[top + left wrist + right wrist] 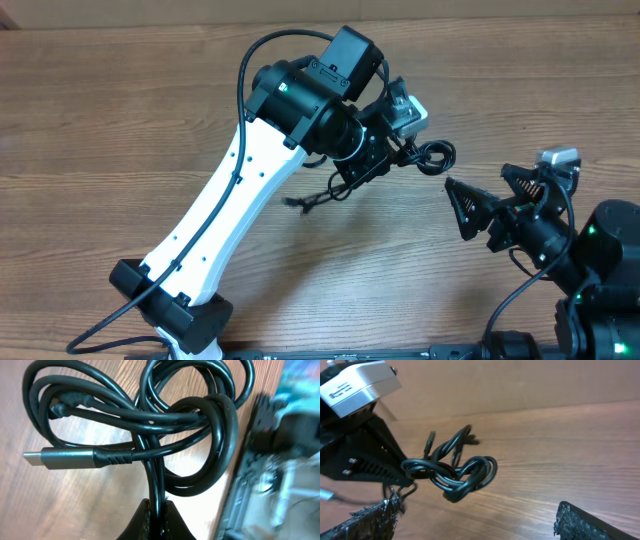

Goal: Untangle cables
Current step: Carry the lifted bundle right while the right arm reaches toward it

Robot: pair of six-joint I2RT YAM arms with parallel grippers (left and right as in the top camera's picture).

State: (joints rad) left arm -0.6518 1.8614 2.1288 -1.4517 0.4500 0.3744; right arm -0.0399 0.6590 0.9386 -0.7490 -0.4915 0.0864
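- My left gripper [157, 512] is closed tight. In its wrist view, the two fingertips pinch strands of the cables [150, 415] side by side at the bottom of the frame.
- The cables are one knotted bundle of thin black cord. Several loops cross over each other just above the pinch point.
- A plug with a flat silvery tip [37, 457] sticks out to the left of the bundle. Its ribbed black collar runs back into the knot.
- A second plug end, all dark [62, 408], sits higher up inside the left loops.
- From overhead, the bundle is at the tip of the left arm, over the middle of the wooden table [120, 100]. One loop curls out towards the right arm, and a loose end trails down on the other side.
- In the right wrist view, the bundle seems to hang from the left gripper above the wood. I cannot tell whether the trailing end touches the table.
- My right gripper [482, 185] has its jaws spread wide and holds nothing.
- It is near the bundle on the right and faces it, but it does not touch the cables.
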